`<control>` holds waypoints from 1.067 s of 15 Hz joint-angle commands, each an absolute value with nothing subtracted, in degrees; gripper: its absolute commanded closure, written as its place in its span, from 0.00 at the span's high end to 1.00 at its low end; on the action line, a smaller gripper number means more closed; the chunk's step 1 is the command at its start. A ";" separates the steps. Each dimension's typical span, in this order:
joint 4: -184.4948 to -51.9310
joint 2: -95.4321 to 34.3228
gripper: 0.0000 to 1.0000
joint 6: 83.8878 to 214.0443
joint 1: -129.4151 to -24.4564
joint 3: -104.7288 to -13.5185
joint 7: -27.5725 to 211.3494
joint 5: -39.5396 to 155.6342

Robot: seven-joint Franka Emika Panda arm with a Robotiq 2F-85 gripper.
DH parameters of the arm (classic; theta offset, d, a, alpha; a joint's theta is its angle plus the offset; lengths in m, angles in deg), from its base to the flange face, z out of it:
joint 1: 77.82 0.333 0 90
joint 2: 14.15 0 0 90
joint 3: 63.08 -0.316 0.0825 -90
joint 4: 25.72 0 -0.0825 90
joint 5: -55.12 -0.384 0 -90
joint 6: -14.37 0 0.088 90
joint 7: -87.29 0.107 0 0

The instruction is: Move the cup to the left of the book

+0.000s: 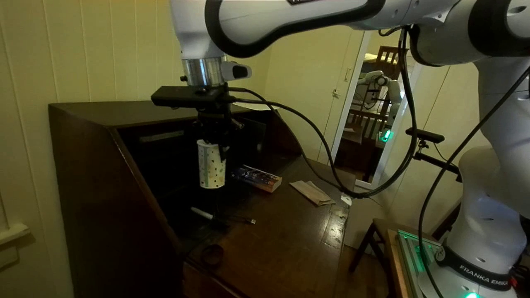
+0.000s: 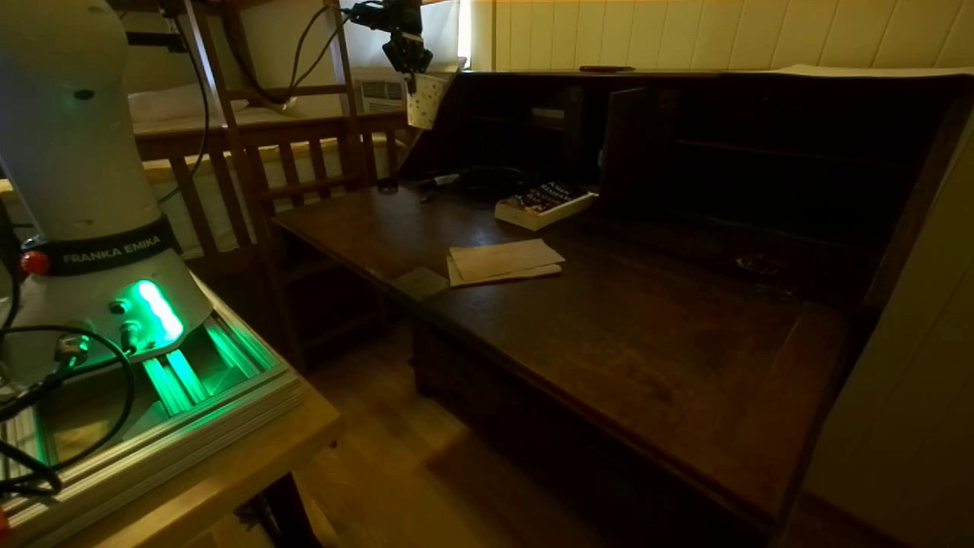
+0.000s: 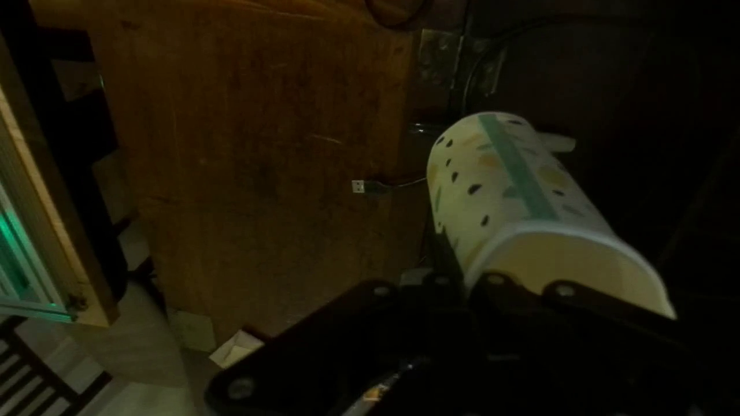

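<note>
The cup (image 1: 211,165) is cream-white with small dark dots and a green stripe. My gripper (image 1: 222,151) is shut on one side of its rim, one finger inside and one outside in the wrist view (image 3: 462,280). The cup hangs nearly upright above the desk; it also shows in an exterior view (image 2: 426,103) and in the wrist view (image 3: 497,179). The book (image 2: 546,205) is a thick paperback with a dark, lettered cover, lying flat on the desk (image 2: 647,342). It also shows in an exterior view (image 1: 258,179). The wrist view shows only a sliver of it.
A folded tan paper (image 2: 502,262) lies near the book, towards the front edge. A white marker (image 1: 201,213), a USB cable (image 1: 250,221) and a dark ring (image 1: 212,255) lie on the desk. The desk's dark hutch (image 1: 83,165) and its open door (image 2: 625,144) stand behind.
</note>
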State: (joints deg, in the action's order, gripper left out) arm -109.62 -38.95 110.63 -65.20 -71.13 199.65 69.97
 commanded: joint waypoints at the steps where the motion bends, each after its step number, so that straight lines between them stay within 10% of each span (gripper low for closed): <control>1: -123.45 -31.89 0.01 119.18 -64.94 -68.33 209.34 65.57; 16: -143.66 -24.22 0.01 132.08 -68.99 -63.89 208.23 67.18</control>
State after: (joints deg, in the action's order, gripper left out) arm -132.48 -30.65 124.99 -67.10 -64.62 210.96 66.16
